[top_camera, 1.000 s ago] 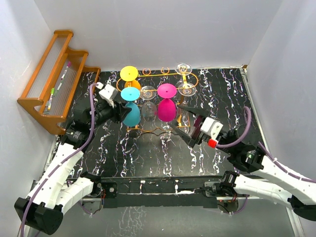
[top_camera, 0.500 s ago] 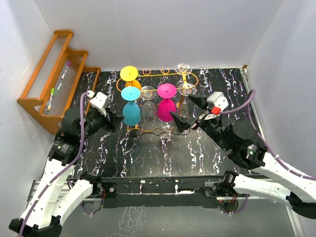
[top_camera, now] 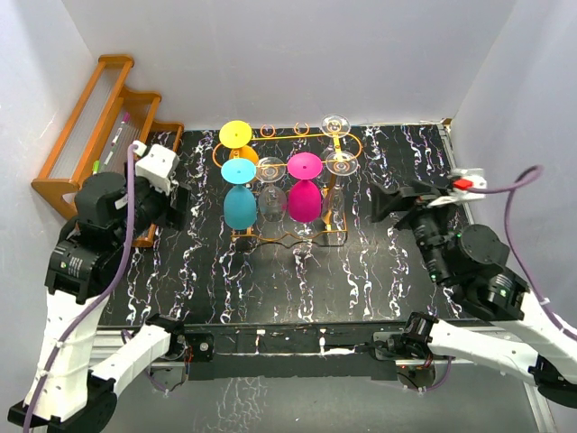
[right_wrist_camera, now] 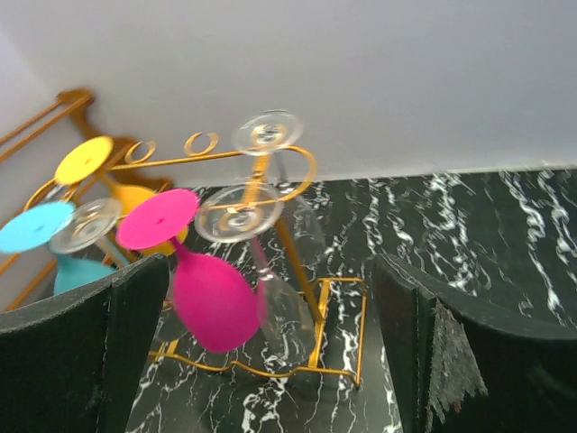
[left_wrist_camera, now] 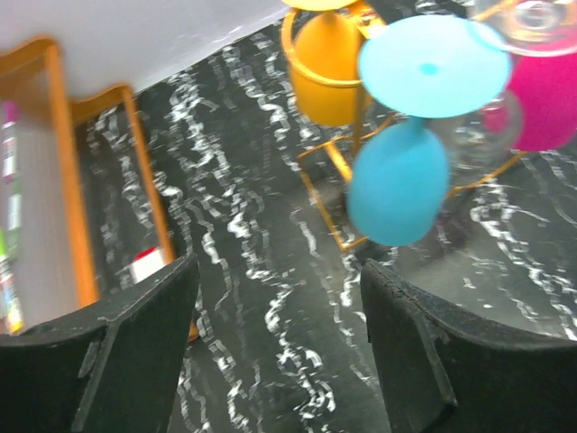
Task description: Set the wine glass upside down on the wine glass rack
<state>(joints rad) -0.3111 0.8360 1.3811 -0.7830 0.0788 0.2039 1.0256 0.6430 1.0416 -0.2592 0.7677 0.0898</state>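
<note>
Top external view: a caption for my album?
Upside-down wine glasses hang on the gold wire rack; left tool and right tool open, clear of it.

No writing, brand, number or sign can be read in any view, the wine glass rack [right_wrist_camera: 343, 280] included. A small red-and-white patch [left_wrist_camera: 144, 264] beside the wooden rack [left_wrist_camera: 68, 180] (left wrist view) is too blurred to make out.

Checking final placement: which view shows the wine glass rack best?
Top external: the whole wine glass rack shows from above. Left wrist catches only its left end, blurred; right wrist shows most, lower left corner hidden.
</note>
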